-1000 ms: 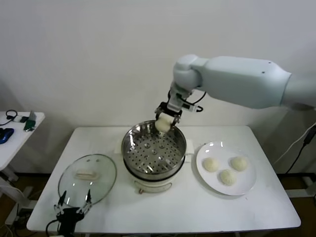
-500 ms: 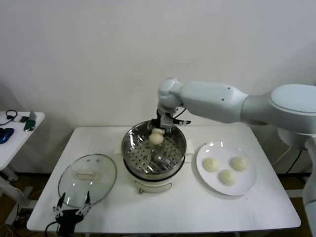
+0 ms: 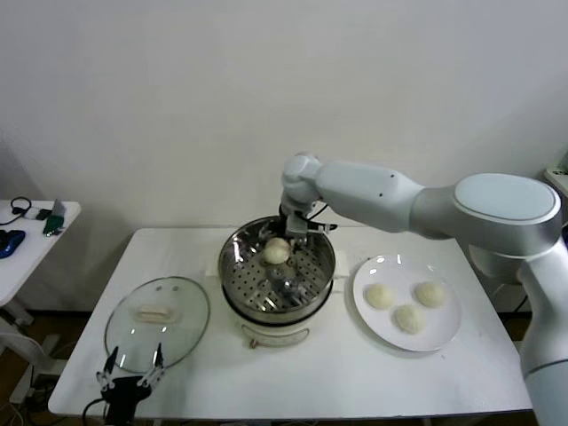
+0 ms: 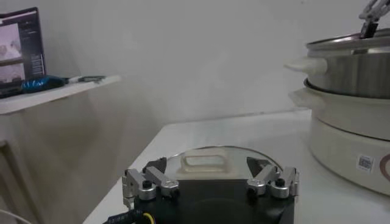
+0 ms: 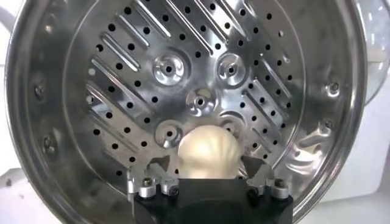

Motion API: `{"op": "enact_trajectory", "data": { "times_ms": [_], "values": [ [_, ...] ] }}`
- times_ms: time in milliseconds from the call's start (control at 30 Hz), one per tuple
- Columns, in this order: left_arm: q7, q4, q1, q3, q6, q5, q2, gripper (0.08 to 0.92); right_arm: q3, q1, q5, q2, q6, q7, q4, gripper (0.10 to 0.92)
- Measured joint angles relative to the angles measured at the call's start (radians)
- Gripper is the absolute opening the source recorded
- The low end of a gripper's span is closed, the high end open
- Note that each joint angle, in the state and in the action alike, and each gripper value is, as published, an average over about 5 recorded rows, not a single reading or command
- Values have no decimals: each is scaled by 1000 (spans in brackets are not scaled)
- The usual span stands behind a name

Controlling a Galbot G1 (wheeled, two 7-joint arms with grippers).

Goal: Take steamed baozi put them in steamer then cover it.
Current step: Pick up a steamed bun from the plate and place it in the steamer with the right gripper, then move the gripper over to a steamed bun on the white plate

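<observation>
One bun (image 5: 207,152) sits on the steamer (image 3: 277,271) tray between the spread fingers of the right gripper (image 5: 207,173), apparently released; three wait on the plate (image 3: 448,333). Left gripper (image 4: 210,182) (spread, idle) hovers by the lid (image 3: 158,318).

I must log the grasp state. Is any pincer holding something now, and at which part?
The right pincer stands open around a baozi on the steamer's tray; whether its fingers touch it cannot be told. The left pincer is open and empty.
</observation>
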Motion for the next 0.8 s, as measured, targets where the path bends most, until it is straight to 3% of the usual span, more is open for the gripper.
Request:
{"op": "enact_trajectory", "data": {
  "times_ms": [233,467,800],
  "values": [
    [0,-11,10,2,0,8,-8,823,-130,189,287,-92,-68,-72,105,823],
    [1,-13,10,1,-1,9,-9,823,-360,423,606,-269,-326,-124,272,823],
    [5,-11,-7,6,2,3,-11,823,-563,501,774,-556,-713,-57,505,823]
  ]
}}
